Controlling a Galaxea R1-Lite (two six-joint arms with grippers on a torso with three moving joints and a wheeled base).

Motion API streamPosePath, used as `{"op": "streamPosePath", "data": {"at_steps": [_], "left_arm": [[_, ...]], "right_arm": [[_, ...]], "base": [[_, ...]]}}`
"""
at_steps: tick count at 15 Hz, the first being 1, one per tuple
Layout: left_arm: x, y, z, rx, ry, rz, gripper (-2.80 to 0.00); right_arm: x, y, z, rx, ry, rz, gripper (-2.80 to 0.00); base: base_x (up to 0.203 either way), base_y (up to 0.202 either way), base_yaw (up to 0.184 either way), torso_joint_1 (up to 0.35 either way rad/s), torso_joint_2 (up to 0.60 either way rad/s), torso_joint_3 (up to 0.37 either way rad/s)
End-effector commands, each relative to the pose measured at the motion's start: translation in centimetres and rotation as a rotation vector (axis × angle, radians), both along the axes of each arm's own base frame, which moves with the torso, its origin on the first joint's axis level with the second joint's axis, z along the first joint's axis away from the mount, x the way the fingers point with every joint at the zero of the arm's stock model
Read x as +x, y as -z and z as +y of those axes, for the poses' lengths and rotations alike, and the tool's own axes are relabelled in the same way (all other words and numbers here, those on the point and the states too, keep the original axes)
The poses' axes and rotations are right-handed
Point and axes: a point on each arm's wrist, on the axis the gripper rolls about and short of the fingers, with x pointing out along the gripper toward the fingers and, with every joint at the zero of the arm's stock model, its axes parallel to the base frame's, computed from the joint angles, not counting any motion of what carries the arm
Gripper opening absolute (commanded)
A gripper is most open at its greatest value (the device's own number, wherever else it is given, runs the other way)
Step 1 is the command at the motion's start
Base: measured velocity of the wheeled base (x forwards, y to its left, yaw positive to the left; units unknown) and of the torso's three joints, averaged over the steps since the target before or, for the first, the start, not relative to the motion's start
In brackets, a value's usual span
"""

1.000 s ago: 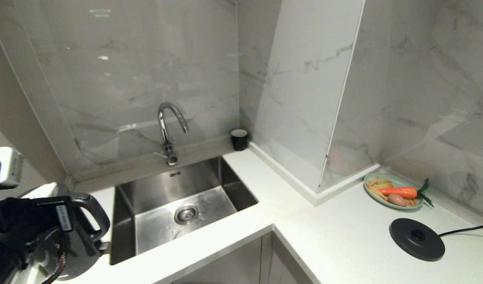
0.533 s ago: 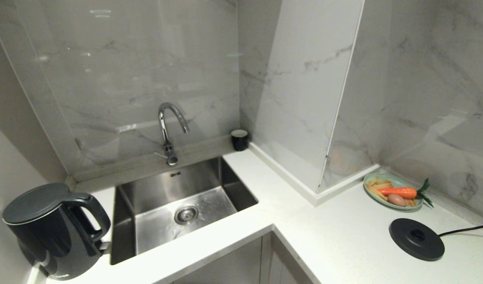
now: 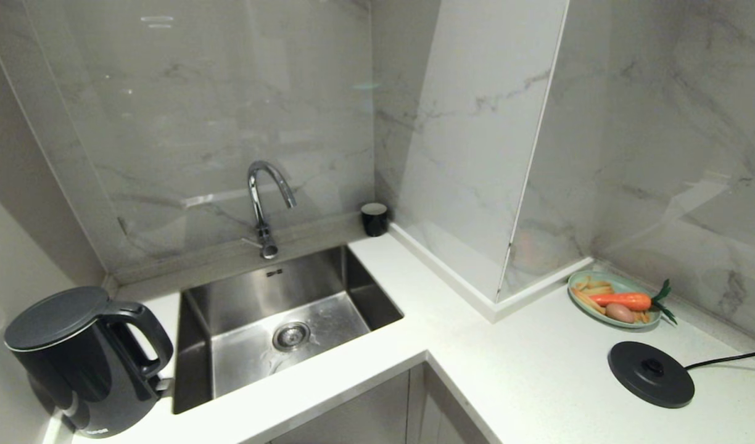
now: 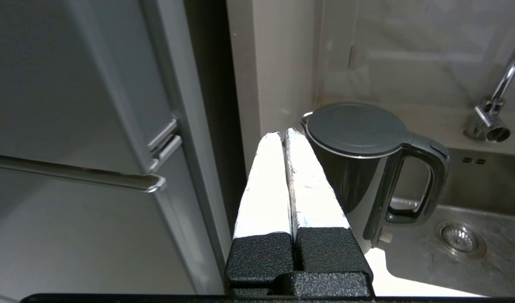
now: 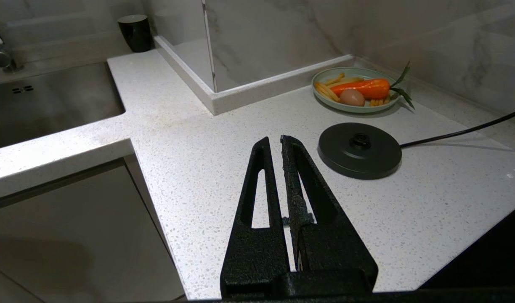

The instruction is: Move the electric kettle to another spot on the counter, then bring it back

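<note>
Left tool (image 4: 284,139) backs off kettle (image 3: 84,361), fingers pressed together, empty. Kettle stands upright on bench (image 3: 538,370) beyond tool tips, beside sink (image 3: 279,320), handle toward sink. A second ago left arm covered kettle in head view; now gone from it. First move done, return pending. Right tool (image 5: 276,145) closed, parked; base (image 5: 359,149) just beside its tips.
</note>
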Motion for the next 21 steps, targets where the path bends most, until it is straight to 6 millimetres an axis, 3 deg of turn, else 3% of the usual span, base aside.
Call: {"op": "streamPosePath", "data": {"at_steps": [1, 6, 12, 15, 21], "left_arm": [[-2.3, 1.1, -0.1, 0.035, 0.017, -0.089, -2.80], [-5.1, 5.3, -0.5, 0.147, 0.234, -0.064, -2.80], [-3.7, 8.5, -1.2, 0.108, 0.562, 0.021, -2.80], [-3.4, 10.2, -1.5, -0.007, 0.730, 0.095, -2.80], [-3.4, 10.2, -1.5, -0.028, 0.735, 0.089, -2.80]], "right_arm": [[0.0, 0.0, 0.0, 0.000, 0.000, 0.000, -2.80], [0.0, 0.0, 0.0, 0.001, 0.000, 0.000, -2.80], [0.0, 0.0, 0.0, 0.000, 0.000, 0.000, -2.80], [0.0, 0.0, 0.0, 0.000, 0.000, 0.000, -2.80], [0.0, 0.0, 0.0, 0.000, 0.000, 0.000, -2.80]], "base": [[0.000, 0.000, 0.000, 0.000, 0.00, 0.000], [0.000, 0.000, 0.000, 0.000, 0.00, 0.000], [0.000, 0.000, 0.000, 0.000, 0.00, 0.000], [0.000, 0.000, 0.000, 0.000, 0.00, 0.000], [0.000, 0.000, 0.000, 0.000, 0.00, 0.000]]}}
